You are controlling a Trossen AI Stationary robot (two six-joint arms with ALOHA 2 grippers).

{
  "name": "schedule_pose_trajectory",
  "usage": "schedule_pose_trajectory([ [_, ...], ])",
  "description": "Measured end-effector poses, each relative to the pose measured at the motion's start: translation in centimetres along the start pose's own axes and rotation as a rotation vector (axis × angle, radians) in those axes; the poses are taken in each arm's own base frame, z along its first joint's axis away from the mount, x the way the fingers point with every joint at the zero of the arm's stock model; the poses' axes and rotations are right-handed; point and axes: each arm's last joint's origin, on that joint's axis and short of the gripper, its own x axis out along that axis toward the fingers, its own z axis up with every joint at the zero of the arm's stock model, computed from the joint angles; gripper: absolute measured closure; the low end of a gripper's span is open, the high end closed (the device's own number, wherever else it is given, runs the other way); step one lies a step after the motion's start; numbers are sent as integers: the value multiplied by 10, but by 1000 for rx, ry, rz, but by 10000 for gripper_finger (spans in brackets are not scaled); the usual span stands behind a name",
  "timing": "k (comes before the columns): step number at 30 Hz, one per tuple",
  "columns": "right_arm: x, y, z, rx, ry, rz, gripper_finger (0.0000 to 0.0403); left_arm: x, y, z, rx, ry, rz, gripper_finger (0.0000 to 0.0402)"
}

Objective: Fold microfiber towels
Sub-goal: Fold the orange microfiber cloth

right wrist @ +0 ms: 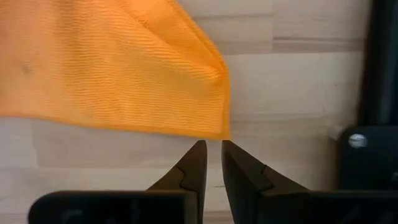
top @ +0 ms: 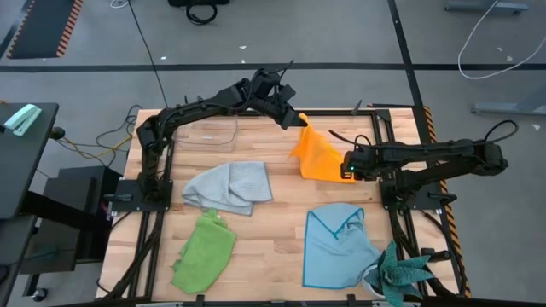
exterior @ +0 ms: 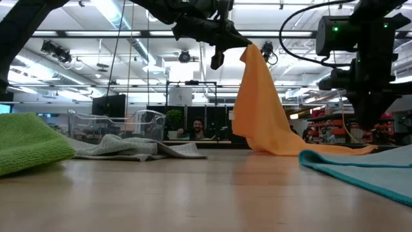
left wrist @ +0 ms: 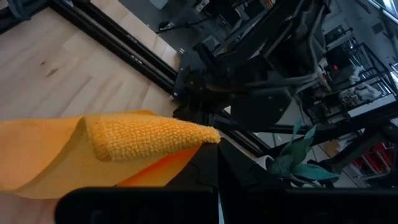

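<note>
the left end effector (top: 294, 119) is clamped shut on one corner of the orange-yellow microfiber towel (top: 320, 155), holding it up above the tabletop (top: 281, 222) so the cloth drapes down and away from it, its lower edge trailing on the wood. the right end effector (right wrist: 211, 155) sits low, right at the towel's lower corner, its fingers a narrow gap apart and holding nothing; the corner lies just ahead of the tips, not between them. the risk, as i judge it, is a missed pinch: the thin hem lies flat on the wood, so the fingers could close on air or scrape the tabletop. if the left end effector pulls further, the corner may slide out of reach. the grey towel (top: 229, 188), lime green towel (top: 205, 251) and light blue towel (top: 337, 243) lie crumpled, well apart from both end effectors.
</note>
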Motion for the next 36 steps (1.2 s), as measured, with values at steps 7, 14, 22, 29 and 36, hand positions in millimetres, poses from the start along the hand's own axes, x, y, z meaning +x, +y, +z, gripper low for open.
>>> schedule_pose_trajectory([
  [7,16,-5,-4,36,19,6,330,0,0,0,16,1,0,398],
  [14,22,-6,-5,51,19,12,320,0,0,0,17,2,0,398],
  [22,22,-6,-4,84,-7,4,318,1,0,-1,16,5,-3,398],
  [29,23,-7,0,146,-30,0,318,-2,0,-6,27,64,7,398],
  [36,26,-5,0,165,-27,-24,318,-12,-4,-5,39,76,20,398],
])
